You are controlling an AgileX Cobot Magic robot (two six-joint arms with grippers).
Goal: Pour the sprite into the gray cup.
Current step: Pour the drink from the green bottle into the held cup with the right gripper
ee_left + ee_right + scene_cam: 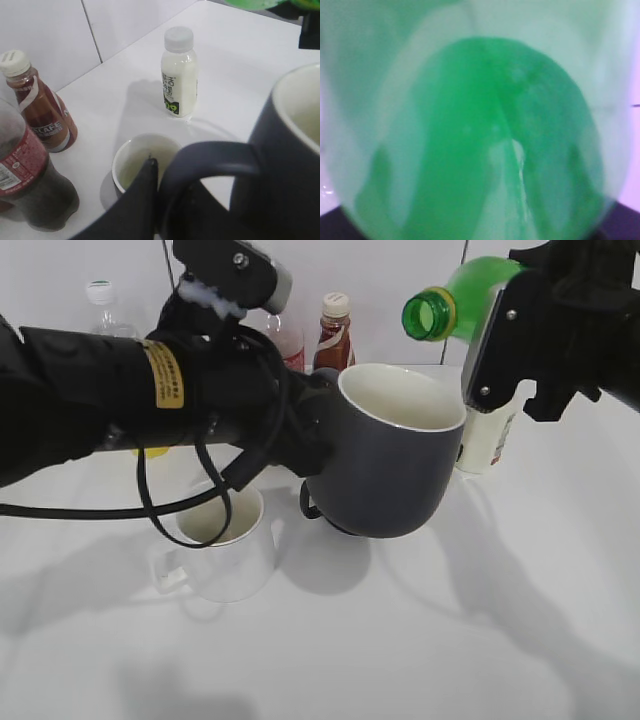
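Observation:
My left gripper [308, 485] is shut on the loop handle of the gray cup [390, 465] and holds it above the table, mouth up and tilted slightly. In the left wrist view the cup [292, 165] fills the right side, with one finger [152, 172] pressed against the handle. My right gripper [510, 335] is shut on the sprite [465, 290], a green bottle with no cap. It lies nearly level at the upper right, its open mouth pointing left just above the cup's rim. The bottle's green body [480, 130] fills the right wrist view. I see no liquid flowing.
A white mug [225, 540] stands on the table below my left arm. A white milk bottle [488, 440] [179, 75] stands behind the cup. A cola bottle [30, 185] and a coffee bottle [42, 110] stand by the back wall.

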